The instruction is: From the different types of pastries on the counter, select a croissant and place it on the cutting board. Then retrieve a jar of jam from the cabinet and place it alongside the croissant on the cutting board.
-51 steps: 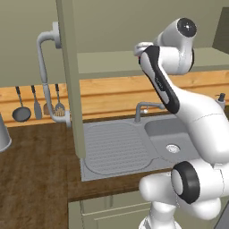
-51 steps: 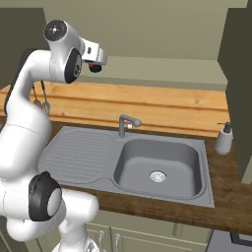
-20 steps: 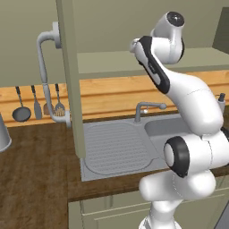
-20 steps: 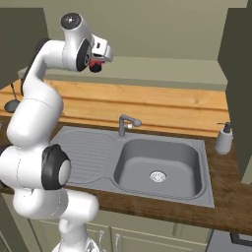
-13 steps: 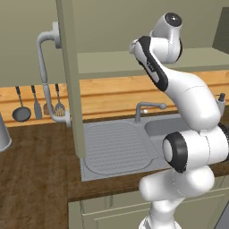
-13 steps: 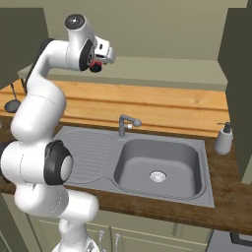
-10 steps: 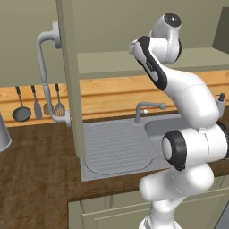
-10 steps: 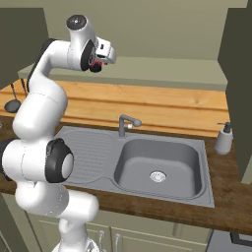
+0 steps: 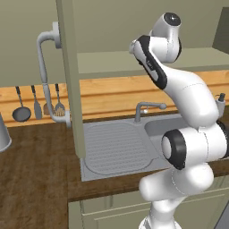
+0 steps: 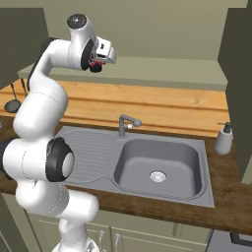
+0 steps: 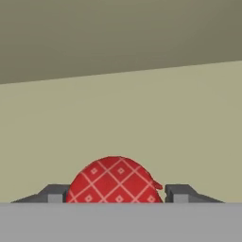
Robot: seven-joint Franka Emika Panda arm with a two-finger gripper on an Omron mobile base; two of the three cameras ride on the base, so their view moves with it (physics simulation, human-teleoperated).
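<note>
Inside the open cabinet, the jar of jam [image 11: 113,182] shows its red checked lid between my two finger tips. My gripper [image 11: 116,193] is shut on the jar, with one dark fingertip [image 11: 56,193] pressed to each side of the lid. From the right base view, the gripper [image 10: 101,59] is held high at the cabinet shelf [image 10: 162,69], and a bit of the red jar [image 10: 95,64] peeks out under the hand. The croissant and the cutting board are out of view.
The open cabinet door [image 9: 69,85] stands edge-on left of my arm. Below are the sink [image 10: 157,162], its faucet [image 10: 125,123] and a ridged drainboard [image 9: 112,147]. A soap dispenser [image 10: 224,138] stands at the right. Utensils [image 9: 36,103] hang on the left wall.
The arm rose and reached into the cabinet, then held still. In the last half second the jaws closed in on the jar.
</note>
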